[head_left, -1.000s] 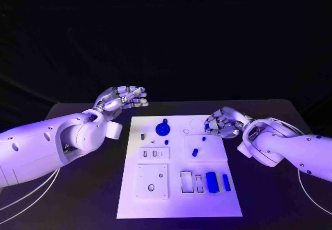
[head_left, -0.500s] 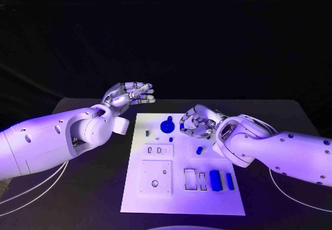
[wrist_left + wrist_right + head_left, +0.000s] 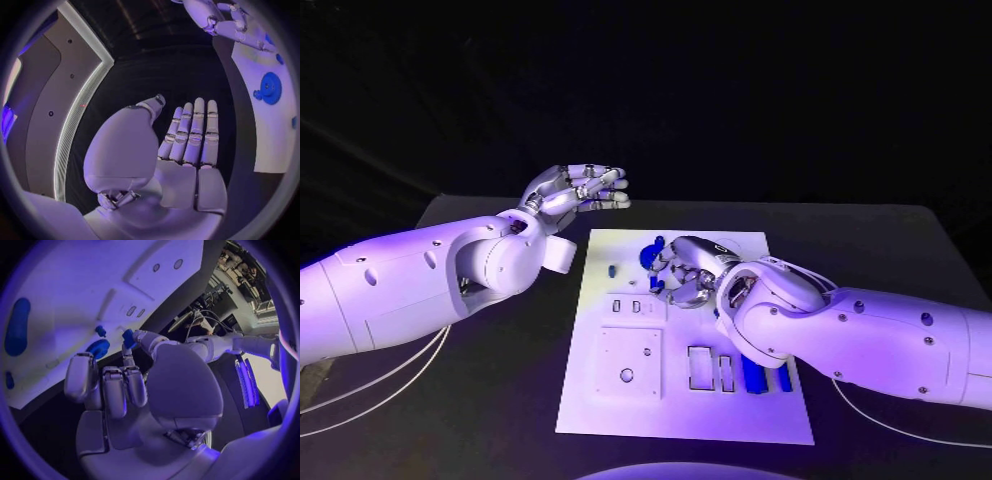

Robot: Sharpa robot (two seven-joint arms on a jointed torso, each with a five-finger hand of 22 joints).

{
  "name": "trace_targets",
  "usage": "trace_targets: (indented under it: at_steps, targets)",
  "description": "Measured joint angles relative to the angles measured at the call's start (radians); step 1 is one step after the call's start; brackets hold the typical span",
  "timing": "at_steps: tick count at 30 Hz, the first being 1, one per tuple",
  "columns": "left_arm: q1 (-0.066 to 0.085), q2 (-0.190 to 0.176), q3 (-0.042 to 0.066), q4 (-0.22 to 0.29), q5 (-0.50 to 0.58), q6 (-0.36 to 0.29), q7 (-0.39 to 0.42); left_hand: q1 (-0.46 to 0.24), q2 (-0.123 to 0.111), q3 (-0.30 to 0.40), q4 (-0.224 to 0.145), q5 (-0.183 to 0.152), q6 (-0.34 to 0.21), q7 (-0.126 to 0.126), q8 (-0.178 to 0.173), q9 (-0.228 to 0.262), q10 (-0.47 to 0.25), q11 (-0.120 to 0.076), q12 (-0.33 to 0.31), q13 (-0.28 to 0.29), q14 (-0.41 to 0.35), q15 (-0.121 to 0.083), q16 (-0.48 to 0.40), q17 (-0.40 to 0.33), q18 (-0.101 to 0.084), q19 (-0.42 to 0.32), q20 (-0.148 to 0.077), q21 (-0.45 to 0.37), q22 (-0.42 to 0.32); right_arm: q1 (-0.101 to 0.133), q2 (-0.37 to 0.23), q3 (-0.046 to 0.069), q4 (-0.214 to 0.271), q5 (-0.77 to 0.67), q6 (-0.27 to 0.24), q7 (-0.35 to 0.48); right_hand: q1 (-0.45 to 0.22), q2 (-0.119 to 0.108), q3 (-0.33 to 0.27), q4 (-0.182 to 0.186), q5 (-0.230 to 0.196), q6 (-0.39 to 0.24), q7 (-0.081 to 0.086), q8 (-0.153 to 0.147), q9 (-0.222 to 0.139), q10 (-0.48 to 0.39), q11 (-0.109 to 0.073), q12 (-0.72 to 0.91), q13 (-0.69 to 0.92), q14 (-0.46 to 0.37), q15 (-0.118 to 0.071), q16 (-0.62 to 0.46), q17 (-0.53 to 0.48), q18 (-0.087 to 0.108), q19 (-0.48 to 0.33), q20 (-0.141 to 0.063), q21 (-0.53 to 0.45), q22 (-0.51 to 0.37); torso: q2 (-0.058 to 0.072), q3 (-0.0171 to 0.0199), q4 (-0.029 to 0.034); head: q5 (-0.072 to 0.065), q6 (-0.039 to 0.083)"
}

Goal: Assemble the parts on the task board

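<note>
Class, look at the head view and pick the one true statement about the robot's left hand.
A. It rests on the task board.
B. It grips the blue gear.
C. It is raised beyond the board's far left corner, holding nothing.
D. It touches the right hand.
C: the left hand is up past the far left corner of the task board, apart from the right hand, and the left wrist view shows its palm empty.
</note>
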Motion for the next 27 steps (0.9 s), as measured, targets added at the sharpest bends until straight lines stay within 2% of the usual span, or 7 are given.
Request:
trace_targets:
  at_steps: [2, 13, 27]
  targets:
    - [0.0, 0.001, 0.0, 0.0, 0.0, 0.0, 0.0, 0.0, 0.0, 0.0, 0.0, 0.0, 0.0, 0.0, 0.0, 0.0, 0.0, 0.0, 0.0, 0.0, 0.0, 0.0, 0.0, 0.0, 0.0, 0.0, 0.0, 0.0, 0.0, -0.006, 0.005, -0.001, -0.002, -0.019, 0.0, -0.007, -0.008, -0.008, 0.0, 0.0, 0.0, 0.004, -0.004, 0.001, 0.006, 0.0, 0.0, 0.0, 0.0, 0.0, 0.0, 0.0, 0.0, 0.0, 0.0, 0.0, 0.0, 0.001, 0.001, 0.0, -0.0007, 0.0, -0.001]
    - [0.0, 0.001, 0.0, 0.001, 0.0, 0.003, -0.001, 0.0, 0.0, 0.0, 0.0, 0.0, 0.0, 0.0, 0.0, 0.0, 0.0, 0.0, 0.0, 0.0, 0.0, 0.0, 0.0, 0.0, 0.0, 0.0, 0.0, 0.0, 0.0, -0.029, 0.028, -0.003, -0.004, -0.095, -0.002, -0.032, -0.017, -0.007, -0.003, 0.003, 0.0, 0.004, -0.004, 0.004, 0.007, 0.004, -0.004, 0.0, 0.0, 0.0, 0.0, 0.0, 0.0, 0.0, 0.0, 0.0, 0.0, 0.003, 0.001, 0.0004, 0.0014, 0.007, -0.012]
    - [0.0, 0.002, 0.0, 0.001, -0.001, 0.005, -0.002, 0.0, 0.0, 0.0, 0.0, 0.0, 0.0, 0.0, 0.0, 0.0, 0.0, 0.0, 0.0, 0.0, 0.0, 0.0, 0.0, 0.0, 0.0, 0.0, 0.0, 0.0, 0.0, -0.051, 0.046, -0.008, -0.021, -0.125, -0.001, -0.039, -0.018, -0.008, -0.003, 0.003, 0.0, 0.003, -0.004, 0.004, 0.008, 0.003, -0.003, 0.0, 0.0, 0.0, 0.0, 0.0, 0.001, 0.0, -0.004, -0.004, 0.0, 0.002, 0.001, 0.0006, 0.0008, 0.013, -0.016]
